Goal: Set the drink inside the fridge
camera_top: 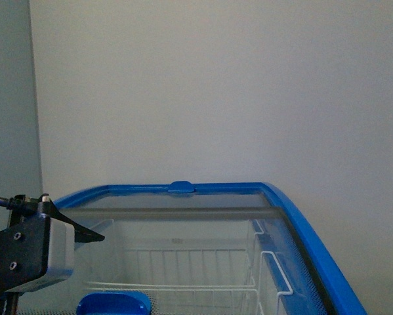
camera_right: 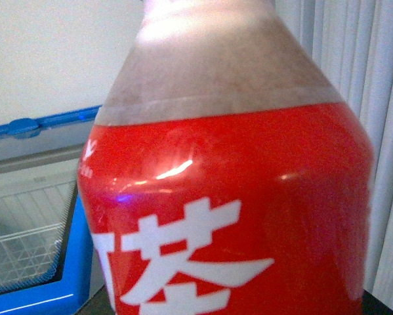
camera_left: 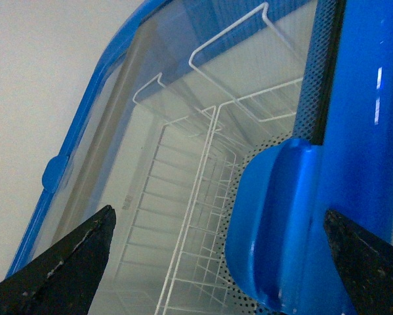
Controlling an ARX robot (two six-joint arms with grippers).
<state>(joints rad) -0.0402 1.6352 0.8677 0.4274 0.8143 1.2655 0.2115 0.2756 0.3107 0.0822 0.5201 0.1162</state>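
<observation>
Front view shows the left arm low and level over the fridge (camera_top: 314, 243), left jaws wide apart. Right wrist view: the drink (camera_right: 229, 197) fills the frame, outside the fridge; right jaw tips just visible either side of it.

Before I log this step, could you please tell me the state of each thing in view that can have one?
fridge: not yet opened, it seems.
glass lid: appears shut over the opening.
lid handle: ungripped.
left gripper: open, straddling the lid handle.
wire basket: looks empty where visible.
drink: outside the fridge, close to the right wrist camera; cap out of frame.
right gripper: fingertips just in view, either side of the drink.
</observation>
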